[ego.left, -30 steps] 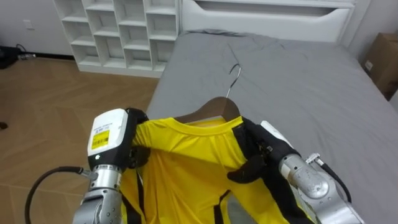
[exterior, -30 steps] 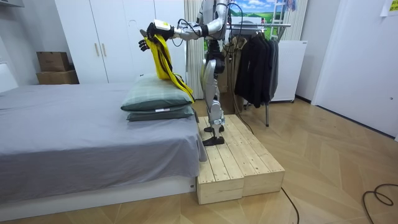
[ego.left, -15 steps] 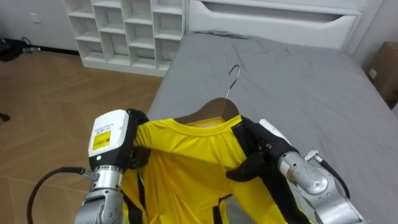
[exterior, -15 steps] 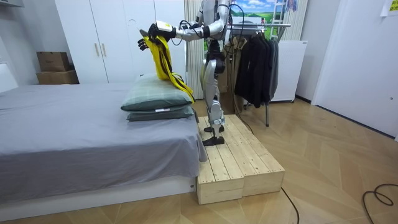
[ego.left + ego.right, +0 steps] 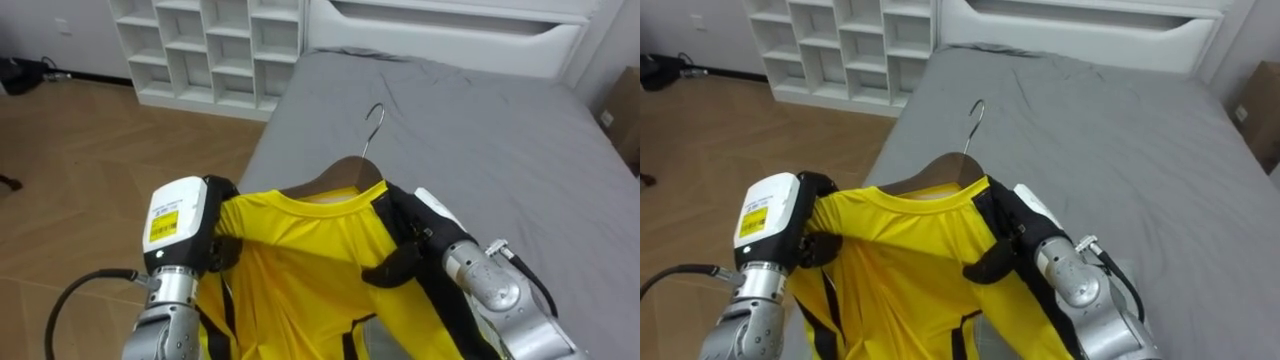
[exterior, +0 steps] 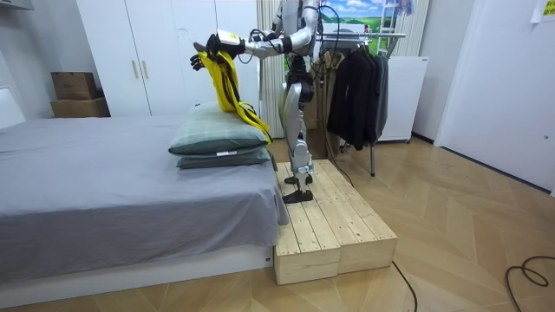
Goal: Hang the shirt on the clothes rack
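A yellow shirt with black trim (image 5: 300,250) hangs on a wooden hanger (image 5: 345,172) whose metal hook (image 5: 375,115) points up. My left hand (image 5: 190,225) is curled on the shirt's left shoulder at the hanger's end. On the other shoulder my right hand (image 5: 420,235) rests open against the black-edged cloth, with the thumb lying across the front. In the room view I stand on a wooden platform (image 6: 334,225) beside the bed and hold the shirt (image 6: 225,82) at chest height over the pillows (image 6: 217,139).
The grey bed (image 5: 480,130) lies ahead of and below the shirt. A white cube shelf (image 5: 210,50) stands at the far left over wood floor. A cardboard box (image 5: 628,105) sits far right. Behind me a clothes rack (image 6: 355,87) carries dark garments.
The eye view has shifted slightly. Both hands stay at the shirt and hanger, in much the same pose.
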Tool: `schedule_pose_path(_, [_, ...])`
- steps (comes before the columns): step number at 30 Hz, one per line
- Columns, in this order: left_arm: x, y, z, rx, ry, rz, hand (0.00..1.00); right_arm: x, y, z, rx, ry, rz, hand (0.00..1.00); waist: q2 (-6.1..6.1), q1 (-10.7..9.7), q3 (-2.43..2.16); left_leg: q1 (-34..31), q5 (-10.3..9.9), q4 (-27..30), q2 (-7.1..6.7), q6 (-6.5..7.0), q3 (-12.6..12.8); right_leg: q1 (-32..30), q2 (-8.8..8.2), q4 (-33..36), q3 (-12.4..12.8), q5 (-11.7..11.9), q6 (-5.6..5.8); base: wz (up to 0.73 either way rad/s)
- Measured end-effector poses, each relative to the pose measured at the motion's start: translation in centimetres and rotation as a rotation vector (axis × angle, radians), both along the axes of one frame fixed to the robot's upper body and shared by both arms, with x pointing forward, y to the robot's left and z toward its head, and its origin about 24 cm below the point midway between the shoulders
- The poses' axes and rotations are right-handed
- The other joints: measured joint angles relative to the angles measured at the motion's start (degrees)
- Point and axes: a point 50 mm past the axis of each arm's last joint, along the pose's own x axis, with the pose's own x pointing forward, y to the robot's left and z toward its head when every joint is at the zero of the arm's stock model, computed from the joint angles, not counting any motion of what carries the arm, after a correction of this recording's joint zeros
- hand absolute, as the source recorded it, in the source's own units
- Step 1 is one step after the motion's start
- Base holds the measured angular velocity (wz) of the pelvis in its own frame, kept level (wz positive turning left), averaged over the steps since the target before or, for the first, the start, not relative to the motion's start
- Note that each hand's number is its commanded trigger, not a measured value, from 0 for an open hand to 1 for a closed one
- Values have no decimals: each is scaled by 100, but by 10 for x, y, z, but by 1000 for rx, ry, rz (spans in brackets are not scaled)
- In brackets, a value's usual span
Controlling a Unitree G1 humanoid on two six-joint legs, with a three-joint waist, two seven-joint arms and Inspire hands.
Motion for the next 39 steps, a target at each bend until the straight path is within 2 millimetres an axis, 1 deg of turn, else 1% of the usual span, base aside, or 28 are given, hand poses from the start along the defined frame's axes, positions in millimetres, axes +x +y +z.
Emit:
schedule_pose_path(4, [0, -2, -1, -30, -6, 3, 100, 1, 0, 3, -158, -92, 6, 0, 1, 9, 1, -5, 0, 0, -12, 1, -25, -1, -7, -8, 6, 0, 0, 2])
schedule_pose_path(6, [-1, -2, -1, -50, -15, 7, 100, 1, 1, 6, -185, -135, 4, 0, 4, -1, 3, -8, 0, 2, -18, 1, -33, 4, -10, -11, 0, 0, 0, 2])
schedule_pose_path(8, [0, -3, 1, -57, -32, 0, 100, 2, 1, 9, -227, -187, -8, 0, 6, -40, 5, -58, 0, 40, -33, 1, -86, 0, -16, -15, -64, 0, 0, 12])
schedule_pose_path(9, [0, -4, 1, -58, -38, -2, 100, 2, 1, 10, -234, -200, -14, 0, 9, -47, 9, -73, 0, 46, -37, 1, -103, -5, -18, -16, -87, 0, 1, 13])
schedule_pose_path(12, [0, -4, 2, -69, -47, -6, 100, 2, 4, 12, -285, -264, -33, 0, 54, -84, 47, -127, 0, 88, -48, 1, -141, -16, -17, -15, -148, -2, 3, 7])
schedule_pose_path(14, [0, -3, 2, -77, -48, -3, 100, 2, 7, 13, -318, -305, -42, 0, 64, -99, 53, -191, 9, 100, -48, 1, -145, -66, -14, -14, -154, -3, 5, 2])
schedule_pose_path(18, [0, -4, 2, -79, -48, -5, 100, 1, 8, 12, -339, -352, -58, 0, 70, -132, 54, -227, 17, 120, -54, 0, -171, -98, -11, -7, -163, -3, 5, 2])
schedule_pose_path(21, [0, -4, 2, -80, -48, -6, 100, -2, 7, 8, -331, -368, -78, 0, 84, -132, 54, -244, 16, 125, -60, 1, -180, -111, -12, -7, -164, -3, 5, 0])
schedule_pose_path(26, [0, -6, 2, -86, -48, -6, 100, -4, 3, 4, -336, -371, -105, 0, 149, -137, 50, -271, 16, 135, -65, 1, -205, -128, -9, -6, -161, -3, 5, 0])
schedule_pose_path(29, [0, -6, 2, -87, -48, -6, 100, -4, 1, 0, -339, -365, -110, 0, 202, -149, 33, -259, 16, 135, -77, 1, -260, -108, -4, -7, -159, -3, 5, 5])
schedule_pose_path(30, [0, -6, 2, -87, -48, -7, 100, -5, 1, -1, -342, -362, -113, 14, 216, -150, 26, -249, 18, 135, -79, -1, -273, -94, -2, -9, -155, -3, 5, 6])
schedule_pose_path(31, [0, -6, 2, -87, -48, -7, 100, -5, 0, -2, -343, -359, -116, 58, 225, -147, 20, -237, 19, 135, -79, -3, -283, -80, 0, -10, -156, -3, 5, 5])
schedule_pose_path(32, [0, -6, 2, -87, -48, -7, 100, -5, 0, -3, -343, -359, -118, 76, 227, -146, 20, -230, 19, 135, -79, -3, -287, -71, 1, -11, -157, -3, 5, 4])
schedule_pose_path(33, [0, -6, 2, -87, -47, -7, 100, -5, 0, -3, -344, -357, -119, 100, 228, -146, 20, -213, 19, 135, -80, -4, -293, -45, 3, -22, -157, -3, 5, 0])
schedule_pose_path(36, [0, -7, 1, -91, -46, -7, 100, -5, -1, -4, -346, -354, -121, 100, 229, -148, 20, -178, 19, 131, -87, -4, -291, 9, 2, -67, -151, -3, 5, 0])
schedule_pose_path(39, [0, -8, 1, -90, -45, -12, 100, -7, -4, -10, -349, -327, -123, 100, 239, -169, 15, -138, 19, 130, -87, -4, -288, 54, 2, -74, -150, -3, 5, 0])
